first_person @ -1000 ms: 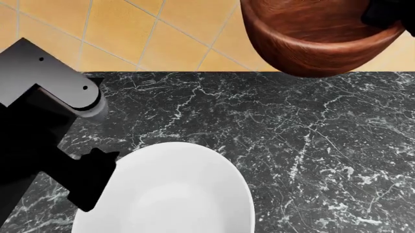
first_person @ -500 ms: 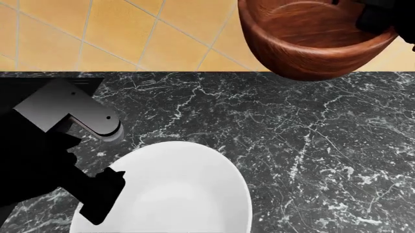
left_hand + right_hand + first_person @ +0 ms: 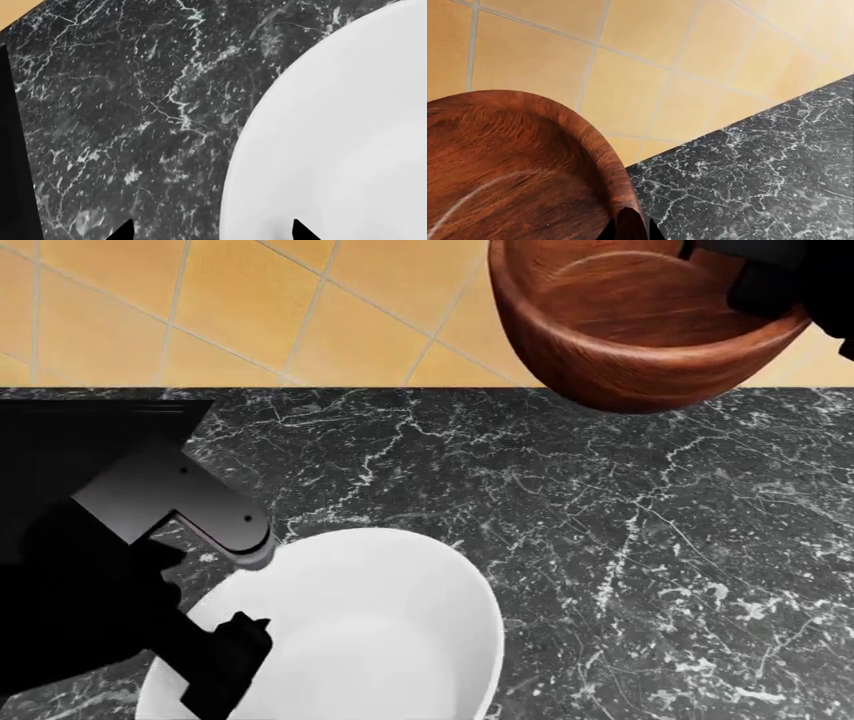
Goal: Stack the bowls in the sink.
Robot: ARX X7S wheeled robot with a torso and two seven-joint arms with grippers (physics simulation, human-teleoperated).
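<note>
White bowl (image 3: 360, 630): near left on the dark marbled counter (image 3: 627, 540), upright. Left gripper (image 3: 220, 670) over its left rim, one finger inside and one outside, tips parted and not visibly pinching.

Wooden bowl (image 3: 627, 325): far right, tilted, lifted above the counter's far edge with tan wall tiles (image 3: 267, 310) behind. Right gripper (image 3: 629, 231) clamped on its rim.

Sink: out of view.

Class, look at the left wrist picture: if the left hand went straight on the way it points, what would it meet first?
Most likely the white bowl's rim: the left hand straddles it, one fingertip over the bowl, the other over the stone counter. Depth is unclear.
</note>
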